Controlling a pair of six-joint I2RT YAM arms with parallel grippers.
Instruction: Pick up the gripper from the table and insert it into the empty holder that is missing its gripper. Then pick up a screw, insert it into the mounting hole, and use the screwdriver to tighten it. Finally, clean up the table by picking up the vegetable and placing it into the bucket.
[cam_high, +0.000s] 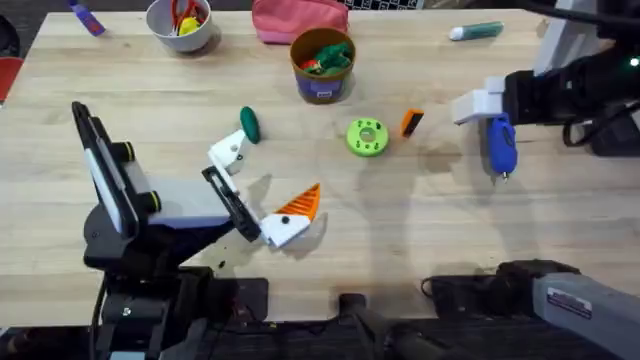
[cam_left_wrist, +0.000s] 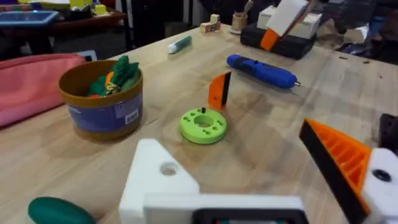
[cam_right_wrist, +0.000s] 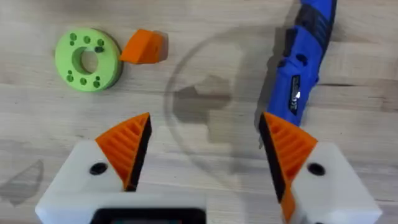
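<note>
So the gripper (cam_high: 411, 122) sits loose on the table, just beside the green disc (cam_high: 367, 137), untouched. First step isn't done yet.

The right gripper (cam_right_wrist: 205, 155) hovers above the wood with its jaws spread wide, nothing between them. The screwdriver (cam_high: 498, 143) lies right by it. The orange piece is off to the side, so the arm has to shift over toward the disc before going down.

The left gripper (cam_high: 262, 190) has one orange pad (cam_left_wrist: 339, 155) and one bare white holder (cam_left_wrist: 155, 177) with its mounting hole (cam_left_wrist: 168, 168) showing. Jaws apart, holding nothing.

Tips, I reckon: the piece stands on edge, so pinch it across the flat sides, low, or it'll tip. Don't clip the disc coming in. Keep the ribbed face oriented for the holder.

The cucumber (cam_high: 249, 124) waits near the left arm. The bucket (cam_high: 322, 63) is further back.
</note>
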